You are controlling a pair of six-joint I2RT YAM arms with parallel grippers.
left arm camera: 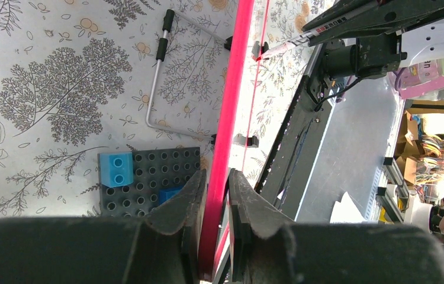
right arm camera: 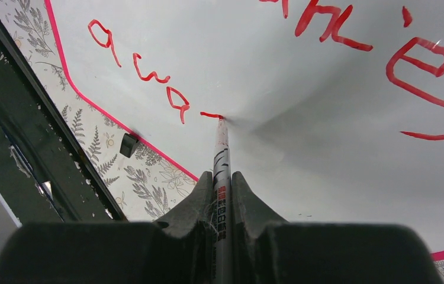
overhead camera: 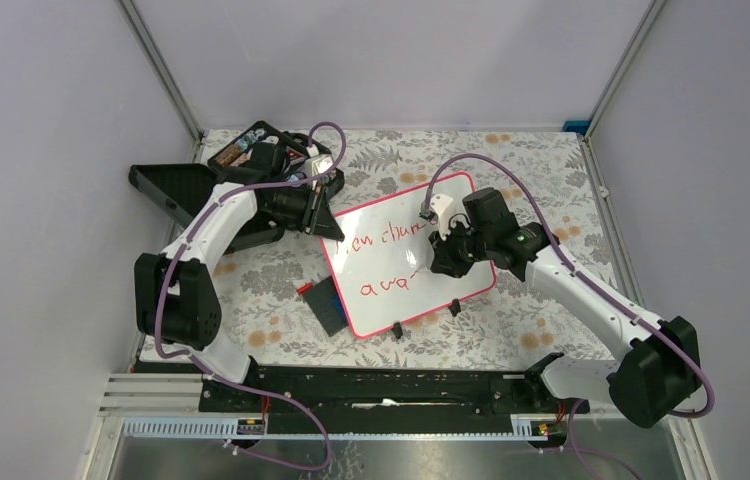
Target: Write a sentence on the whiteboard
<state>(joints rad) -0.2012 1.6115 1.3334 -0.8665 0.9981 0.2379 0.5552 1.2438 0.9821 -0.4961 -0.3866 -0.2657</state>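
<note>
**Second line half written, marker tip on the board**

Nearest the arm bases, the whiteboard (overhead camera: 421, 303) lies about the middle of the surface (overhead camera: 551, 160), turned at an angle. Its two black clip feet (overhead camera: 396, 329) sit on the edge facing the near edge of the surface. A grey plate (overhead camera: 326, 303) with blue blocks lies just beside its near-left corner.

The sentence (overhead camera: 389, 285) is in red, in two lines. The nearer line so far reads roughly "awa". The right claw (right arm camera: 222, 177) is pinched on a marker (right arm camera: 220, 151). The marker's tip touches the board at the end of a short fresh stroke just after the last "a".

So the step in hand looks like the second line, with its next letter just begun. The next move probably calls for light, even pressure and small strokes carried on towards the surface's right edge. There is bare board left there.

Farther back runs the first line, roughly "New chim…", its end hidden by the right arm in the top view. At the board's far-left corner the left claw (left arm camera: 215, 177) is closed on the pink-red frame, one finger on each side, apparently steadying it. It should hold firm while the strokes are made.

Beyond, a black tray (overhead camera: 251, 150) sits in the surface's far-left corner.
</note>
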